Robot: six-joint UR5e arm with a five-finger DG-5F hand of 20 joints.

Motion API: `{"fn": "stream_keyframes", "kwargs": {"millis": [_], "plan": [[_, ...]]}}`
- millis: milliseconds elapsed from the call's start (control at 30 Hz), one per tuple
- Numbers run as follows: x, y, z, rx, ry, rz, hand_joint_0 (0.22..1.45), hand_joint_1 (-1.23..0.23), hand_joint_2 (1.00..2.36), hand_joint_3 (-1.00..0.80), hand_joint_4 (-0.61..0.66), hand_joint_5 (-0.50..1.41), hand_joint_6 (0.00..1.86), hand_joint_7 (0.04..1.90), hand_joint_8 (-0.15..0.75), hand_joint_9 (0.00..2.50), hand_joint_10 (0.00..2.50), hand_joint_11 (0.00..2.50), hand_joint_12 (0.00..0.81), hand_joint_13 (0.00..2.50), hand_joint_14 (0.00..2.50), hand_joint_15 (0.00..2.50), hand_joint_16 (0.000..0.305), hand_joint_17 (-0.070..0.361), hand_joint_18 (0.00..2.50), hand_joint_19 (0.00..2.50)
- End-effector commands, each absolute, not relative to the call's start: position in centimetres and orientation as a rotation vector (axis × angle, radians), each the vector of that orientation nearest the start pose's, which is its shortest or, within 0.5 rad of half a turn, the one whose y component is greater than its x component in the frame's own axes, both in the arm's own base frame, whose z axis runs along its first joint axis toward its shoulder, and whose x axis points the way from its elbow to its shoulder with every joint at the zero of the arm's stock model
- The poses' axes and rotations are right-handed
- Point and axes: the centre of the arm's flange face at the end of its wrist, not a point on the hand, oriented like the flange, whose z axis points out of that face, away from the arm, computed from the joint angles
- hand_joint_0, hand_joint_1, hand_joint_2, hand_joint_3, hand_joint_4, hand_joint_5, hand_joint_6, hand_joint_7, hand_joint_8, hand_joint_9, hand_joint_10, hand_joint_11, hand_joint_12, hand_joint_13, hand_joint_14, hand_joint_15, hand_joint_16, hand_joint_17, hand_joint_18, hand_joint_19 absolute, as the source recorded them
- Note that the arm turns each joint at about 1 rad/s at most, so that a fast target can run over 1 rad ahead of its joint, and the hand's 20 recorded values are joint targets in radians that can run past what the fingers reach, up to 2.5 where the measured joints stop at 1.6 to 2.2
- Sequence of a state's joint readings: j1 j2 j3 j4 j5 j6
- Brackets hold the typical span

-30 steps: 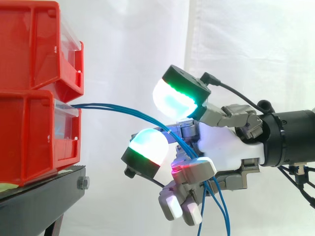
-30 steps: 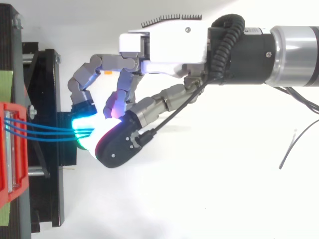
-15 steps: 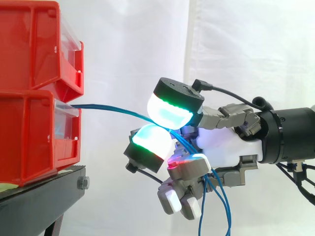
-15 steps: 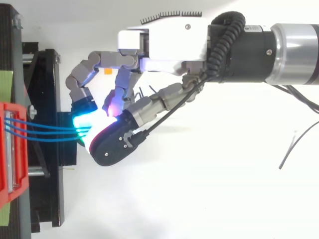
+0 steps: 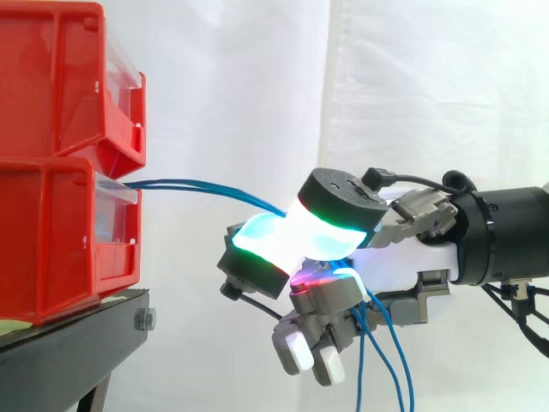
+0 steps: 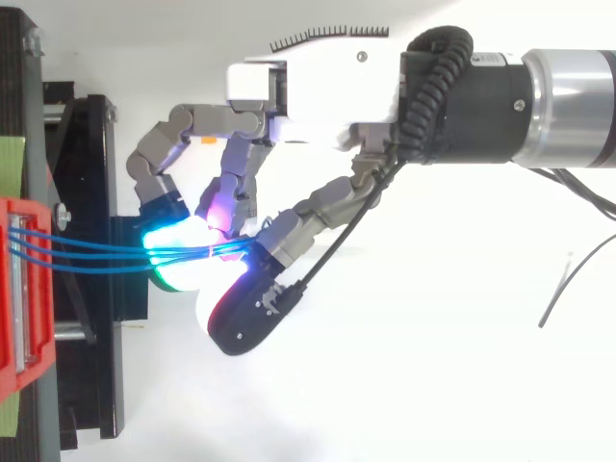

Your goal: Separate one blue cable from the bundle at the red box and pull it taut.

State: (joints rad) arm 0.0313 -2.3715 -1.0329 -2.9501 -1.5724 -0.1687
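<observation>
Robot hand point(image 5: 403, 262) is reaching in from the right, level with the lower red plastic bin point(image 5: 60, 240). That bin is sitting at the right edge of the black metal stand point(image 5: 77, 343) and is carrying the upper red plastic bin point(image 5: 51, 77) on top. A white curtain point(image 5: 429, 86) is hanging behind.

Thin blue cables point(image 5: 189, 184) are coming out at the front edge of the lower red plastic bin and running across the open gap to the hand, sagging only slightly. In the top view they point(image 6: 96, 257) are leaving the bin as three separate strands and converging at the fingertips.

The hand point(image 6: 318, 82) is clenching on the thin blue cables. Two big glowing pads point(image 5: 266, 236), green-cyan, are pressing face to face with the strands passing between them. How many strands are actually being pinched, I cannot tell. The other fingers are curling underneath, their tips pointing down.

Behind the pinch the strands are passing under the palm and hanging loose toward the bottom of the side view.
</observation>
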Motion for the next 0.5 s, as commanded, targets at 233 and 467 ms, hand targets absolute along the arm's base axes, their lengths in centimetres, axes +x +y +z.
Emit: {"fn": "stream_keyframes", "kwargs": {"millis": [233,467], "plan": [[78.03,-10.69,25.02,1.111,1.364,1.079,0.44,-0.86,1.00,-0.50,0.02,-0.14,0.86,1.11,0.318,1.31,0.03,1.23,0.406,0.98,0.03,0.71,0.055,0.125,0.95,0.78],[78.02,-10.69,25.06,1.112,1.365,1.079,0.56,-0.55,1.00,-0.50,0.02,-0.15,0.81,1.12,0.281,1.29,0.03,1.22,0.375,0.97,0.03,0.73,0.049,0.110,0.90,0.84]]}}
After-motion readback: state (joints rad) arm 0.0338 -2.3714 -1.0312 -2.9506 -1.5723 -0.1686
